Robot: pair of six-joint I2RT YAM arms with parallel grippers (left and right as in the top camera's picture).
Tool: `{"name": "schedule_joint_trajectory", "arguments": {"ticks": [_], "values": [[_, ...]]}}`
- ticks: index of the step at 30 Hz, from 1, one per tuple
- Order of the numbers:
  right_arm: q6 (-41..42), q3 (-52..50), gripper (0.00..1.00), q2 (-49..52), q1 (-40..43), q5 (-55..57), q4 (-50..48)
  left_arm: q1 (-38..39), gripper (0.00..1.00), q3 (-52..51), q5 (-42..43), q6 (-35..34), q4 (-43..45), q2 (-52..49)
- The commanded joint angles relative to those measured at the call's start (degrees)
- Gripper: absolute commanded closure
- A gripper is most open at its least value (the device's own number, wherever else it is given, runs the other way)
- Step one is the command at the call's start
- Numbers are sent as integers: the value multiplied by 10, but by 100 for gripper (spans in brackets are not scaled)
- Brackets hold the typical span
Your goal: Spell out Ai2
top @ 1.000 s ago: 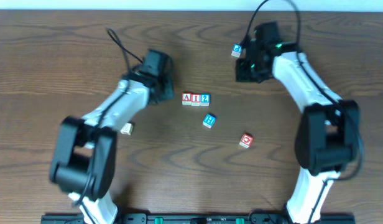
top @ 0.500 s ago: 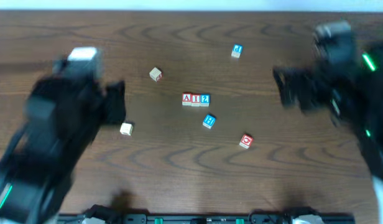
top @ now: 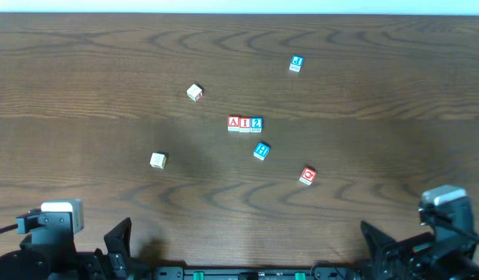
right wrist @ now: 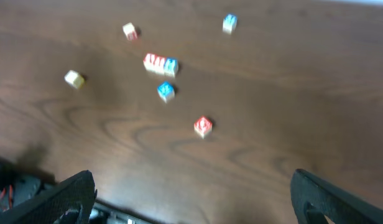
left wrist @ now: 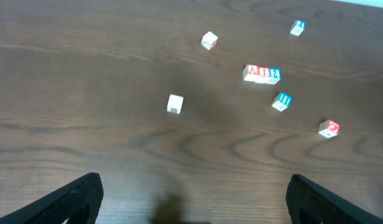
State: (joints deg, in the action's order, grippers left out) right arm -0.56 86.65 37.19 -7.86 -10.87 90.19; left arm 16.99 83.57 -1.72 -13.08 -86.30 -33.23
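The left gripper (left wrist: 194, 179) hangs over the near edge of the table (left wrist: 67, 93). Its jaws are spread wide with nothing between them, and only the two dark fingers (left wrist: 76, 198) show, at the bottom corners of the left wrist view. The right gripper (right wrist: 191, 176) is alike: jaws wide apart and empty, with bare wood in the gap.

Off to the right of the left jaws is the red O cube (left wrist: 329, 128), out past the right finger's side and so outside the span of the jaws. Nearest to the jaws is a plain pale cube (left wrist: 175, 104), ahead of the gap and just left of its middle. A little farther is the blue H cube (left wrist: 281, 101), ahead of the inner side of the right finger.

Just beyond the H cube stands the spelled row: the A cube (left wrist: 252, 73), the I cube (left wrist: 263, 74) and the 2 cube (left wrist: 275, 75). They sit side by side in a straight line, touching, and read A, I, 2 from left to right. The row is well apart from both pairs of jaws. It lies right of the middle of the left gap, and in the blurred right wrist view left of the middle of that gap.

Farther still is a white cube (left wrist: 209, 40) with a red mark, and farthest out a small blue cube (left wrist: 297, 27)
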Motion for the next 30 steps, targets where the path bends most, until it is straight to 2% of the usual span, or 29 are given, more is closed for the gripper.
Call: {"name": "schedule_joint_trajectory", "arguments": {"ticks": [1,4,21,24,27,30], "values": [[-2,-16,1,-17,-1,-1,3,0,5,-6,3,-17,-1,7],[7,-16,1,-17,-1,-2,28,0,5,-6,2,-53,-7,7],[7,-16,1,-17,-1,-2,39,0,5,-6,2,-54,-7,8],[7,-16,1,-17,-1,-2,39,-12,5,-6,-19,-49,-9,18],[7,-16,1,-17,-1,-2,39,-51,5,-23,-28,-46,22,46],[7,-16,1,-17,-1,-2,39,-94,5,-94,-30,24,107,96]]}}
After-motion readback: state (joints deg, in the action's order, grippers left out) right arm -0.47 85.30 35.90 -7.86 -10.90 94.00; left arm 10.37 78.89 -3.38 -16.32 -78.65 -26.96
